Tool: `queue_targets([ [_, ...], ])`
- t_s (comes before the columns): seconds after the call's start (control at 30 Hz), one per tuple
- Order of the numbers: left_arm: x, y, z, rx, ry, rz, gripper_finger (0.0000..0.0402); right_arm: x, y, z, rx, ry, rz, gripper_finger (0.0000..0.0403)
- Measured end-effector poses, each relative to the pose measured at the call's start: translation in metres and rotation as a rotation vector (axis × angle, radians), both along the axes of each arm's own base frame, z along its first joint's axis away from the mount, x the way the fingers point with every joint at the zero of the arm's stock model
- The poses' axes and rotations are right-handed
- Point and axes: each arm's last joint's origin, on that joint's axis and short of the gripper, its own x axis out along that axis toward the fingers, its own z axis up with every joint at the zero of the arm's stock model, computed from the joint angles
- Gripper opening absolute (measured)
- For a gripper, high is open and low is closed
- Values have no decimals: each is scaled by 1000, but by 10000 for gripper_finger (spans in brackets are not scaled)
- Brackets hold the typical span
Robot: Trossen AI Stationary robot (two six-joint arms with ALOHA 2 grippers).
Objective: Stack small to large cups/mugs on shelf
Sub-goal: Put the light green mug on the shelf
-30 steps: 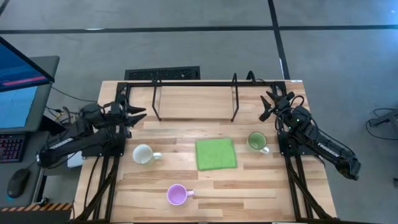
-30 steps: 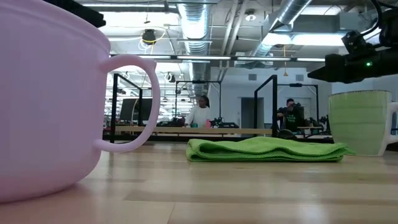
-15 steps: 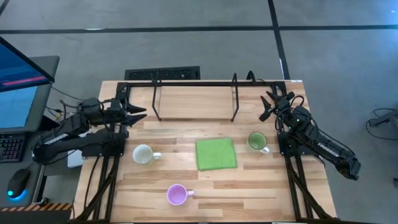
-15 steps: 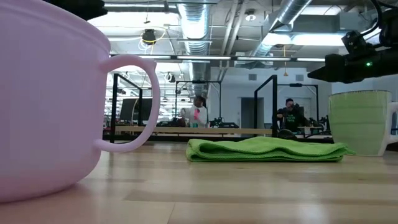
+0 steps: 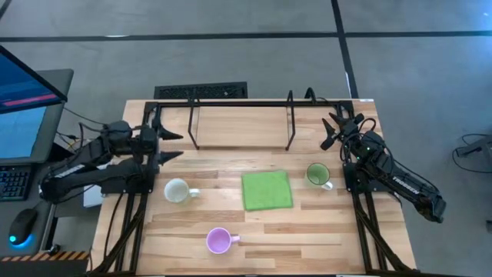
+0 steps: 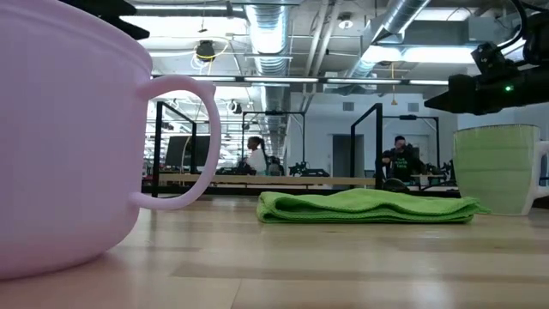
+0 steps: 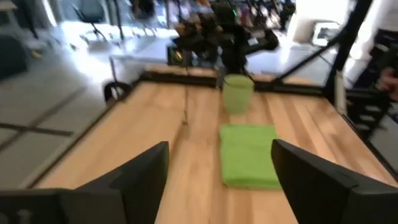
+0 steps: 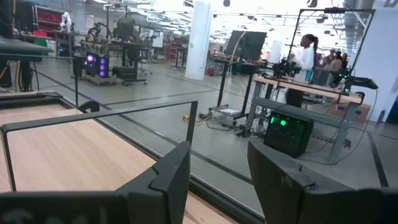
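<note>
You've stacked nothing yet: all three mugs [image 5: 177,190] sit off the shelf [image 5: 238,127] (bare), and both grippers [image 5: 167,144] hover spread, holding nothing.

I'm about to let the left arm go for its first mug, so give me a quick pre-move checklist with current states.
1. Left tool open: ok, fingers spread wide in its wrist view.
2. Left tool empty: ok.
3. White mug upright and free on the table: ok, just in front of the left tool.
4. Shelf board bare: ok.
5. Right tool out of the way: ok, open near the shelf's right end, beyond the green mug.
6. Which mug is smallest: cannot tell.
</note>
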Motion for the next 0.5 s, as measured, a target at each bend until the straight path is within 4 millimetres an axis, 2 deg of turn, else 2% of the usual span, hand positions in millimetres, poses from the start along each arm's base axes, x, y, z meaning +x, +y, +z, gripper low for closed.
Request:
queue_targets([
  [0.13, -2, -1, 4, -74, 133, -5, 293, 0, 0, 0, 0, 0, 0, 184],
  [0.5, 13, 5, 15, -313, 543, 51, 296, 0, 0, 0, 0, 0, 0, 184],
])
